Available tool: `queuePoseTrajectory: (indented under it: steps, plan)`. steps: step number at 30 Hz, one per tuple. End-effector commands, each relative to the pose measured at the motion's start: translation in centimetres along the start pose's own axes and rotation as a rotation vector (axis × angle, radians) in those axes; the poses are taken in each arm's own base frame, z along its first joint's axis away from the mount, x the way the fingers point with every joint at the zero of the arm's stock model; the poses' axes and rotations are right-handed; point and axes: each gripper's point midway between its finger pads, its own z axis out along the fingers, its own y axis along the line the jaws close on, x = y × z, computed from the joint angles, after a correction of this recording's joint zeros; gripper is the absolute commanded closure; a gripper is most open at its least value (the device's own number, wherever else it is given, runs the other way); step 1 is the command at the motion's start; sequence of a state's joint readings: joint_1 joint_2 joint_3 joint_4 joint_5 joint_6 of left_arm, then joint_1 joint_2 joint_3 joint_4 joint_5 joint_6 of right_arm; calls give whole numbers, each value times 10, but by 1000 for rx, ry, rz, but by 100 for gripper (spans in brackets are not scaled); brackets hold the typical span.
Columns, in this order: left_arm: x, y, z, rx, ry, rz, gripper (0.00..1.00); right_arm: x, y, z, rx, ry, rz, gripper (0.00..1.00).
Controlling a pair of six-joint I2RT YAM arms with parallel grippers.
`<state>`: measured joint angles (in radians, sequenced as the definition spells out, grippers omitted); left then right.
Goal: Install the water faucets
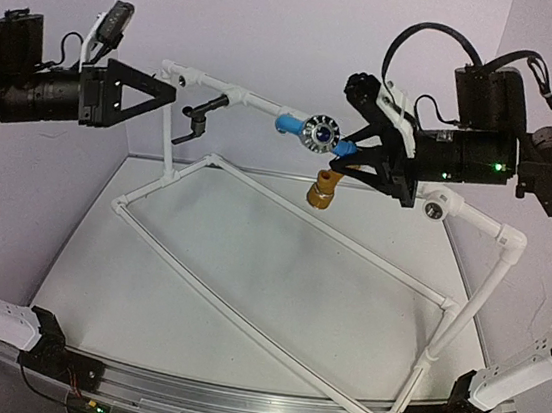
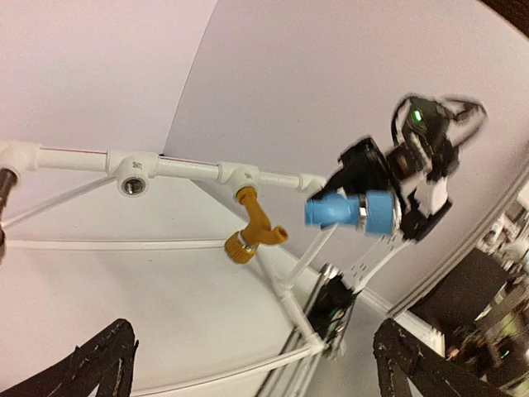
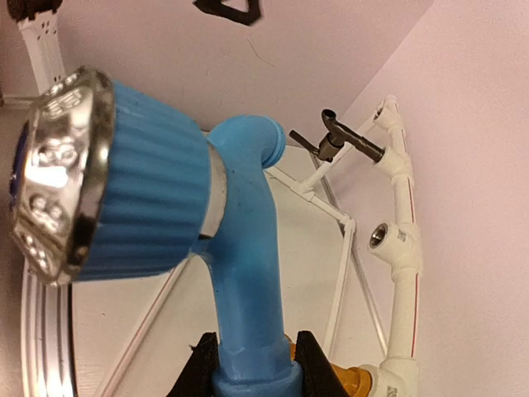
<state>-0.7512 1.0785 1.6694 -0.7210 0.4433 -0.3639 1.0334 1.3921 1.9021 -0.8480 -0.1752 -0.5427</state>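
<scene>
My right gripper [image 1: 351, 151] is shut on the stem of the blue faucet [image 1: 310, 130], holding it in the air by the top rail of the white pipe frame [image 1: 303, 230]. In the right wrist view the black fingers [image 3: 202, 368] clamp the blue faucet [image 3: 240, 273] at its base. The black faucet [image 1: 202, 112] sits on the rail's left part. Further right, the yellow faucet [image 1: 324, 187] hangs from the rail. An empty socket [image 3: 378, 237] faces out between them. My left gripper [image 1: 166, 92] is open and holds nothing, just left of the black faucet.
The left wrist view shows the yellow faucet [image 2: 252, 227], the empty socket [image 2: 132, 184] and the blue faucet [image 2: 351, 211] beyond my open left gripper [image 2: 256, 368]. The pipe frame's lower loop lies across the white table [image 1: 195, 287]. Lilac walls stand close behind and beside it.
</scene>
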Motion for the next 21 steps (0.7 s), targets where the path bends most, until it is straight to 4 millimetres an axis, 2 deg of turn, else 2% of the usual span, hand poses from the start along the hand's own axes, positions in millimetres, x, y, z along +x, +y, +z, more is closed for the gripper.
queuePoseTrajectory:
  steps: [1,5,11,16,21]
  plan:
    - [17,16,8,-44,99,455,0,-30,5,-14,-135,-131,256,100]
    - [7,-4,18,50,89,638,0,-33,13,-14,-216,-133,304,100]
    - [19,-43,55,173,130,900,3,-29,28,-4,-322,-104,317,100]
    - [12,-64,70,234,89,951,16,-22,34,9,-363,-57,319,100]
    - [33,-77,84,289,136,968,32,-19,37,18,-388,-31,328,100]
